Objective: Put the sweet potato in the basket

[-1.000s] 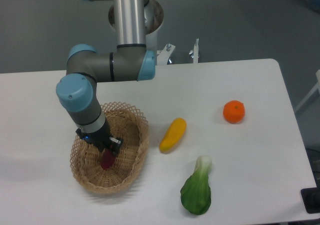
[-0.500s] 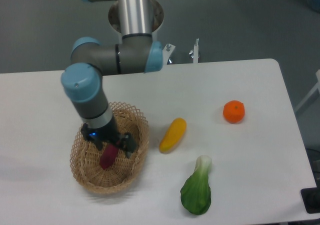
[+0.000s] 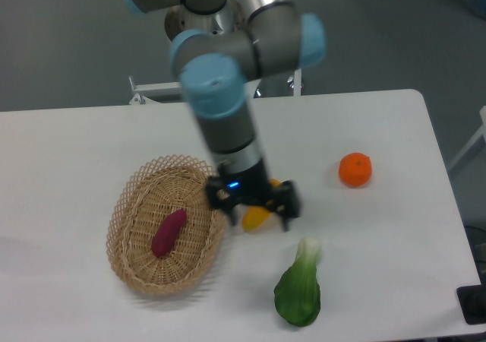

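The magenta sweet potato (image 3: 168,232) lies inside the tan wicker basket (image 3: 132,270) at the left front of the table. My gripper (image 3: 257,209) is open and empty. It hangs to the right of the basket, high above the yellow vegetable (image 3: 257,217), which it partly hides. It is apart from the sweet potato.
A round orange fruit (image 3: 355,169) sits at the right. A green bok choy (image 3: 299,289) lies near the front edge, below the gripper. The arm (image 3: 228,106) reaches down from the back of the white table (image 3: 395,243).
The gripper let go of the sweet potato, which now lies in the basket. The arm has swung right, out of the basket, to above the yellow vegetable.
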Robot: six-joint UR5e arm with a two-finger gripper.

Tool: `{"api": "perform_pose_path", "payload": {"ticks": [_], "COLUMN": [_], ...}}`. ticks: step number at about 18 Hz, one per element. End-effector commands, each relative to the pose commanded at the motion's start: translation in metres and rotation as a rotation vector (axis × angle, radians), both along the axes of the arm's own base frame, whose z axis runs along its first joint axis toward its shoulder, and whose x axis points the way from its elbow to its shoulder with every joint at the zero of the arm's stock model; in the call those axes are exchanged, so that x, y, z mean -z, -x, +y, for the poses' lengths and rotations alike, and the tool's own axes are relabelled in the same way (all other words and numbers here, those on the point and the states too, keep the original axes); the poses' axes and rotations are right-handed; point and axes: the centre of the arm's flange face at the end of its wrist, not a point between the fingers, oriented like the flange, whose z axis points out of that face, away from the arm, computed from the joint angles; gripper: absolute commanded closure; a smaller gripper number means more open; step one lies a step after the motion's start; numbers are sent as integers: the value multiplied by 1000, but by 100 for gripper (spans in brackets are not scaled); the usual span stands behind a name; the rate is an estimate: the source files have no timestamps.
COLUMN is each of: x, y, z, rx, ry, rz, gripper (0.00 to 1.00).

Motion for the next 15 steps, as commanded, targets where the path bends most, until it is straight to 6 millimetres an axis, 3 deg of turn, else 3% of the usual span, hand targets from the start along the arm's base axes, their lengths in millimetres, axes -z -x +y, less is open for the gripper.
{"api": "perform_pose_path", "payload": {"ticks": [7,10,15], "x": [-23,-19,-19], "y": [49,67,83], "z": [-81,-115,-144], "rx": [159,225,206], "ry": [118,145,143], "rz": [-28,-61,-66], "gripper": [0,0,0]}}
